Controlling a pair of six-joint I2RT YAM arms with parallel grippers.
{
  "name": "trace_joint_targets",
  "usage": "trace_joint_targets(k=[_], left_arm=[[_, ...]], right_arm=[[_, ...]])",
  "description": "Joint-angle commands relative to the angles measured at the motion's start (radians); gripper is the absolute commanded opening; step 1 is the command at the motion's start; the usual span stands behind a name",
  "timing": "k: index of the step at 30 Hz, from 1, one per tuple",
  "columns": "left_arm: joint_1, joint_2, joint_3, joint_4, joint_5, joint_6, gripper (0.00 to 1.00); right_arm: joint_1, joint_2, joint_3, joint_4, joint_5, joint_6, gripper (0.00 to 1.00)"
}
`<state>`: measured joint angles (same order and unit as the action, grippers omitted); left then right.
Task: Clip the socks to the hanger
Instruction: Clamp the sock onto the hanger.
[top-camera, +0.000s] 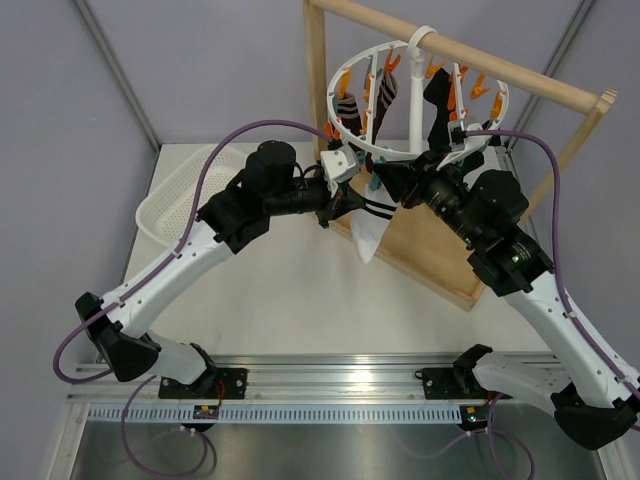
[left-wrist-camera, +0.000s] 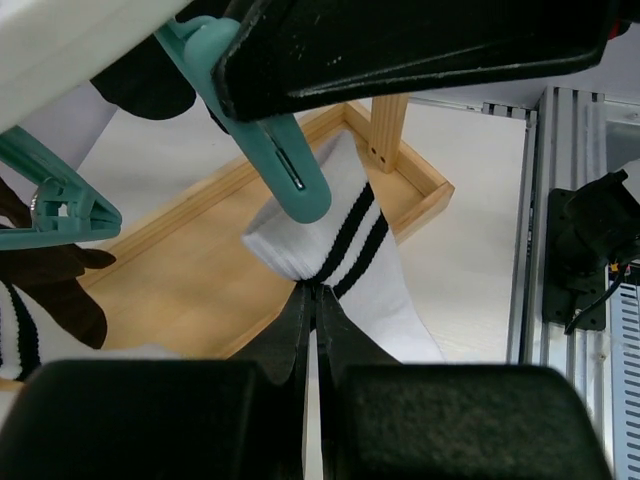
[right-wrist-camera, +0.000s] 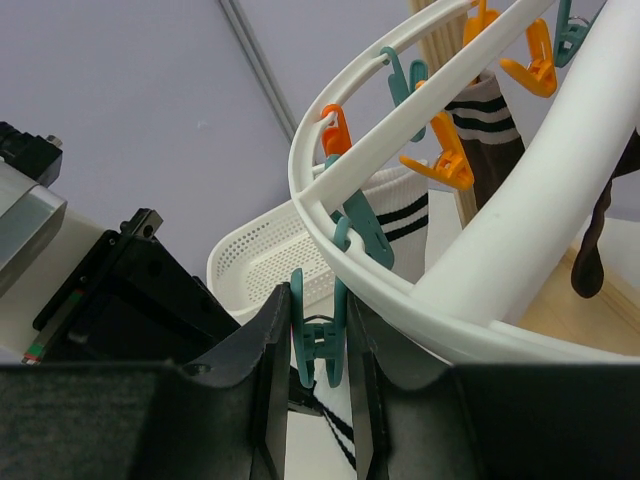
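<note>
Tabletop (top-camera: 300, 300) white, walls (top-camera: 200, 70) grey; left claw (left-wrist-camera: 312, 298) tight on sock (left-wrist-camera: 345, 235), right claw (right-wrist-camera: 318, 312) on clip (right-wrist-camera: 320, 350)

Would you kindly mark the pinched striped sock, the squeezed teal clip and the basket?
striped sock (left-wrist-camera: 345, 235), left wrist view, banded cuff.
teal clip (right-wrist-camera: 318, 342), right wrist view, its body.
basket (right-wrist-camera: 270, 262), right wrist view, mesh wall.

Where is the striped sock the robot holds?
In the overhead view the striped sock hangs mid-table just under the hanger, pinched by the left gripper, beside the teal clip in the right gripper.
</note>
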<state>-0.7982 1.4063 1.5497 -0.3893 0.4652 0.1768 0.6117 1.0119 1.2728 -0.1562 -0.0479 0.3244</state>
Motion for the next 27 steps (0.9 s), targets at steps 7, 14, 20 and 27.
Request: trace_joint_targets(k=[7,14,20,27], left_arm=[[0.024,0.016,0.038,0.086,0.144,-0.002,0.0],[0.034,-0.018,0.0,0.127,0.205,-0.013,0.0],[0.05,-0.032,-0.025,0.151,0.23,-0.028,0.0],[0.06,-0.052,-0.06,0.171,0.274,-0.03,0.0]], right_arm=[[0.019,-0.015,-0.023,-0.08,-0.13,-0.027,0.0],[0.019,-0.018,-0.023,-0.077,-0.133,-0.03,0.0],[0.019,-0.021,-0.02,-0.083,-0.127,-0.031,0.0],[0.02,-0.019,-0.02,-0.078,-0.124,-0.024,0.0]])
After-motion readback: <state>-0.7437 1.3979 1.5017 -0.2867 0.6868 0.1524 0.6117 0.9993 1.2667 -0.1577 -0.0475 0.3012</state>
